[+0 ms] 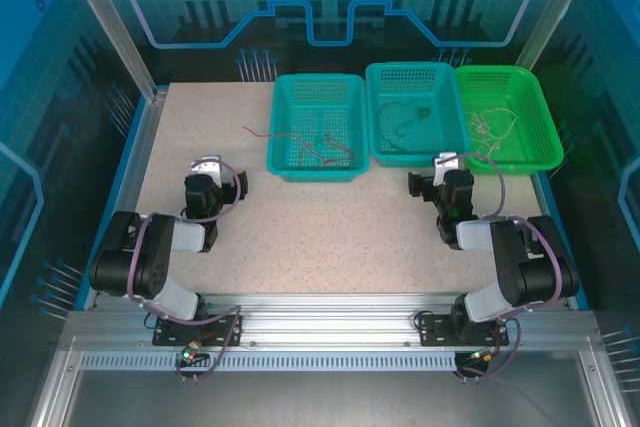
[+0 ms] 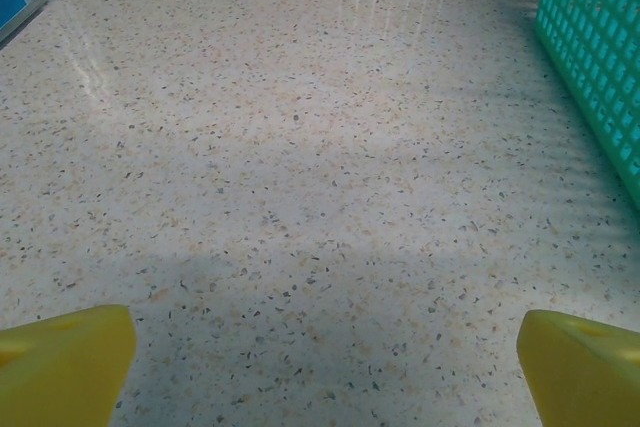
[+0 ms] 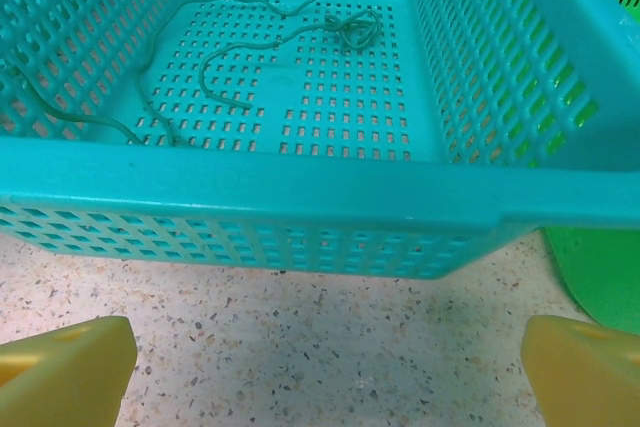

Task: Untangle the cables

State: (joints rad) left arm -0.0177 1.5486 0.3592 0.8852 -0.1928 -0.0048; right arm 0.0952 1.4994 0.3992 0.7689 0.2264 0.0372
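Three thin cables lie apart. The red cable [image 1: 318, 147] sits in the left teal basket [image 1: 285, 169], one end trailing out over the table at its left. The greenish-dark cable [image 1: 405, 117] lies loose with a small knot in the middle teal basket [image 1: 372, 115]; the right wrist view shows this cable [image 3: 290, 32] behind the basket's near wall [image 3: 300, 197]. The pale whitish cable [image 1: 492, 125] rests in the green basket [image 1: 545, 112]. My right gripper [image 1: 446, 169] [image 3: 325, 357] stands open just in front of the middle basket, nothing between its jaws. My left gripper [image 1: 216, 171] [image 2: 325, 347] is open over bare table.
The left teal basket's side [image 2: 595, 57] is at the right of the left wrist view. A corner of the green basket [image 3: 600, 277] sits to the right of the right gripper. Blue enclosure walls and metal frame posts [image 1: 115, 17] bound the speckled table [image 1: 330, 237].
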